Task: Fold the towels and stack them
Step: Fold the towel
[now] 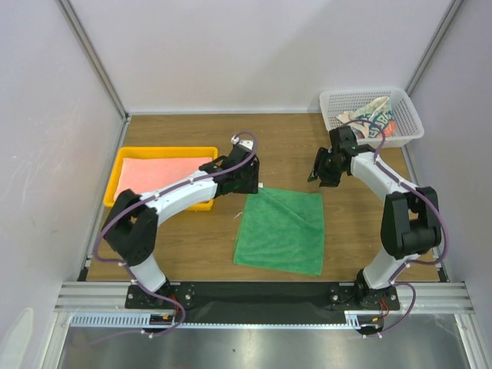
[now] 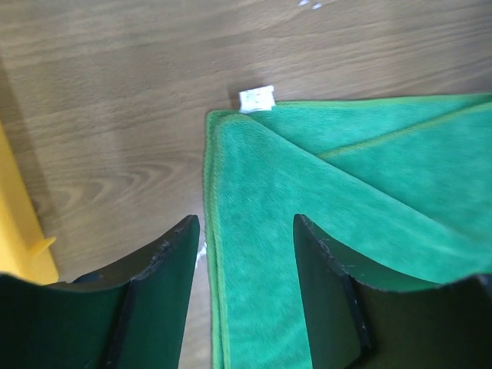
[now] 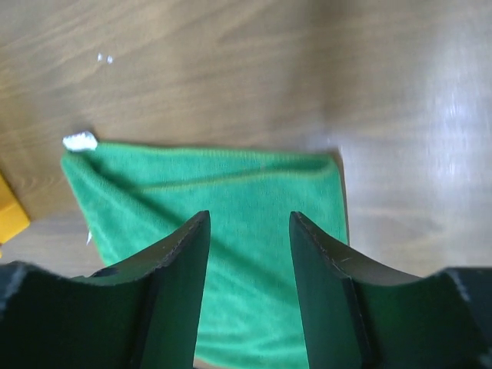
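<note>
The green towel (image 1: pixel 280 231) is lying in the middle of the table (image 1: pixel 192 246), between the two arms. It is showing a slanting hemmed edge across its upper layer in both wrist views, so it is judged to be folded over at least once. A white tag (image 2: pixel 257 98) is sticking out at its far left corner. The left gripper (image 2: pixel 246 223) is hovering over the towel's left edge just short of that tag, its jaws standing moderately apart with nothing between them. The right gripper (image 3: pixel 247 219) is hanging near the far right corner, jaws likewise parted and empty. Each arm appears to be attending to one far corner, so the cloth can be handled evenly at both ends for a fold. The pink towel (image 1: pixel 165 169) is lying flat in the yellow tray (image 1: pixel 165 151) at the left, probably serving as the base of the stack. The patterned towel (image 1: pixel 374 119) is sitting crumpled in the white basket (image 1: pixel 361 93) at the far right, not yet folded. In the top view the left arm is covering the tray's right end. The wrist views are cutting off the towel's near half, and the right one is blurred. The number of layers cannot be told, but no fingertip is touching cloth.
</note>
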You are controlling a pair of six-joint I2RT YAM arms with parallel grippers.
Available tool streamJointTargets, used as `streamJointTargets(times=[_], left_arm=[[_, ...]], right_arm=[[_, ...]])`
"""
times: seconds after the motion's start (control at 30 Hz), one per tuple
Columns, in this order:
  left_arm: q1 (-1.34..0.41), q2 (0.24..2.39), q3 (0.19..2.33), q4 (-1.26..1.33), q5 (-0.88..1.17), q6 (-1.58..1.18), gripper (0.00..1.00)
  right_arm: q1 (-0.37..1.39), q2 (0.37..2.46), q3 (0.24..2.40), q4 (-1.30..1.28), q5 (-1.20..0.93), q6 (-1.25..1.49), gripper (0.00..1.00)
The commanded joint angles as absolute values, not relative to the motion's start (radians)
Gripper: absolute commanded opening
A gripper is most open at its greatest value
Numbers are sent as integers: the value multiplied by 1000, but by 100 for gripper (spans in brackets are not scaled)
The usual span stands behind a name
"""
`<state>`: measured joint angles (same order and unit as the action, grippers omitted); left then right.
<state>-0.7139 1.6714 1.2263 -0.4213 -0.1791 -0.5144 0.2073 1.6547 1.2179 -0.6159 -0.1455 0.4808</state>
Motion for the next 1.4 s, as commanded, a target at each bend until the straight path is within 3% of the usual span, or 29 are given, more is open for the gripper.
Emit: streamJointTargets(times=[0.0,0.5,0.9,1.0,1.17,1.2,1.3,1.37], left_arm=[[-692,1726,1266,-336,-189,-486,57],[-664,1870,1255,-276,-121,-509,44],[-653,1924,1249,-226,-115,-503,41],[-653,1934,1247,-215,-109,-508,32],[-653,1937,1233,-206,-112,-506,5],[-652,1936,1227,-206,-117,-506,0],[-652,1933,1213,-202,-129,-502,0],[-652,1931,1207,-195,-129,-497,1]], right_arm=[[203,1709,1279,-566,-88,428,51],[187,1785,1210,-592,-81,376,38],[186,1813,1206,-589,-107,347,37],[187,1827,1203,-580,-106,347,33],[186,1847,1207,-583,-89,347,20],[186,1848,1210,-584,-83,348,13],[186,1847,1223,-601,-55,353,0],[181,1842,1236,-614,-29,356,0]])
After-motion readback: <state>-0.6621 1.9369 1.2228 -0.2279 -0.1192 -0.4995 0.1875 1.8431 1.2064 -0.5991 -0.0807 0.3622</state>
